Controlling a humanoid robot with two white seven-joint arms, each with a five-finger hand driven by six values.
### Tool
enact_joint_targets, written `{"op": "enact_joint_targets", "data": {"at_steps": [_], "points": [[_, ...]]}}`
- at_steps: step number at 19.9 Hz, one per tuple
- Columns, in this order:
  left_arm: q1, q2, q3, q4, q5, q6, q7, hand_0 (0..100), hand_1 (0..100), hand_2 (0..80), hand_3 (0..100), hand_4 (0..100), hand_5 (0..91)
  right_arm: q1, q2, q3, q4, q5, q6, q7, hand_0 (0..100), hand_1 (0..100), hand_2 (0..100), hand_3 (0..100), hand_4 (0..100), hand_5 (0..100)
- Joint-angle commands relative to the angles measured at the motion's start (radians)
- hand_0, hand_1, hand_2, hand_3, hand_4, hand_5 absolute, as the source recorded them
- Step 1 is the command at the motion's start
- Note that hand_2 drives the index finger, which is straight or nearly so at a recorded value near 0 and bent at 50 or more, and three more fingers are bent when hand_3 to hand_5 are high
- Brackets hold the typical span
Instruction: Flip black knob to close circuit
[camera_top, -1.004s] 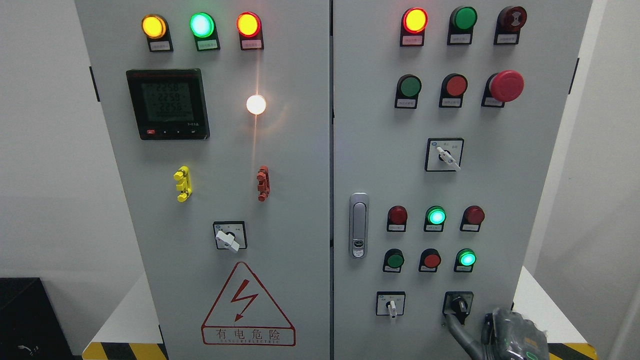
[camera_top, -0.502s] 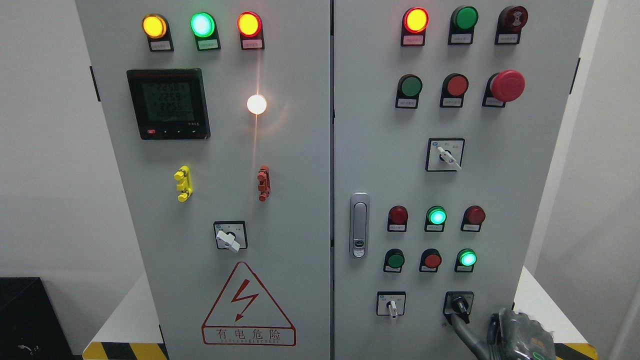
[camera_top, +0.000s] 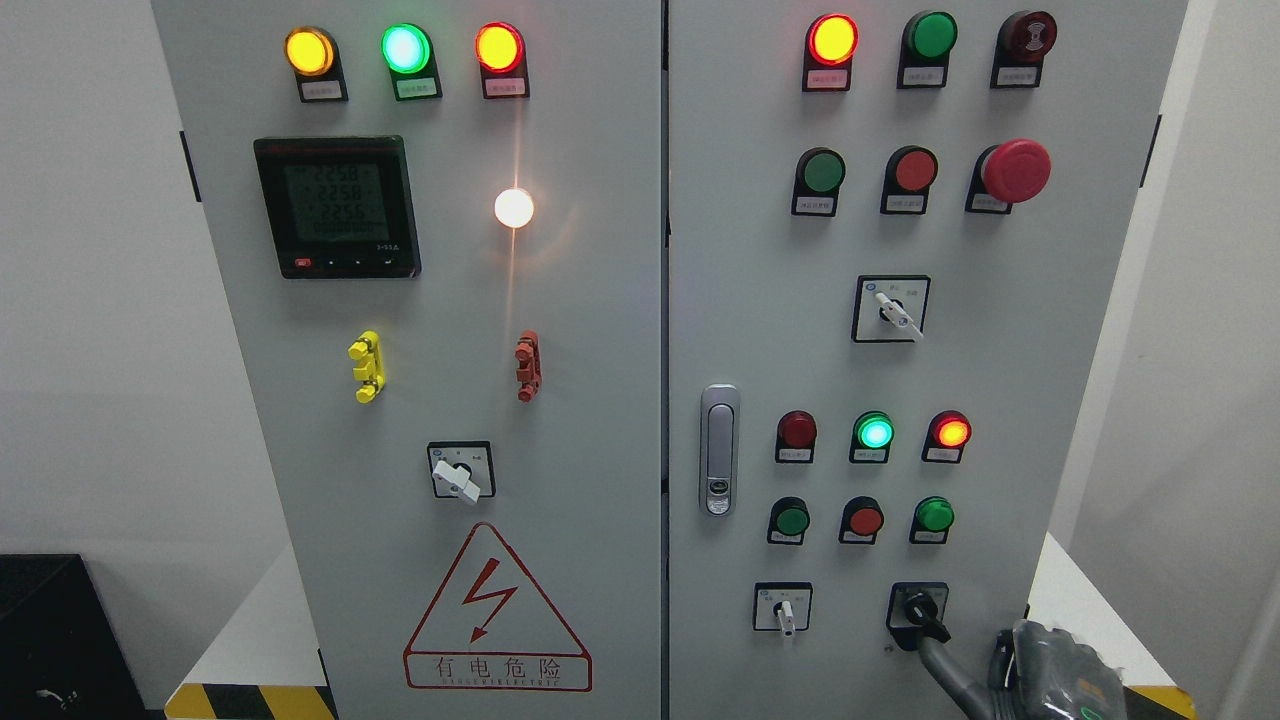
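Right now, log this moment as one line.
right hand finger on black knob | knob tilted right | red lamp lit | left hand unseen

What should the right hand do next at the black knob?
Probably ease the right hand off: the black knob now points down-right, the red lamp is lit, and the green lamp below is dark, suggesting the switch is thrown.

My right hand (camera_top: 1050, 675): grey, semi-gloss casing; black knob (camera_top: 922, 608): glossy plastic; cabinet door (camera_top: 1000, 380): smooth, matt grey painted metal; door latch (camera_top: 718, 450): satin metal
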Motion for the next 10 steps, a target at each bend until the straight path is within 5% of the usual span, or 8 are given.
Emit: {"op": "enact_joint_targets", "data": {"at_steps": [1, 10], "points": [[0.022, 0.000, 0.000, -0.023, 0.000, -0.001, 0.000, 12, 56, 0.0, 0, 0, 0.0, -0.006, 0.000, -0.016, 0.002, -0.004, -0.005, -0.005, 0, 6, 87, 100, 89, 95], [0.022, -0.001, 0.000, -0.023, 0.000, -0.001, 0.000, 12, 56, 0.0, 0, 0, 0.0, -0.006, 0.002, -0.010, -0.002, -0.008, -0.005, -0.005, 0, 6, 87, 100, 89, 95]]}}
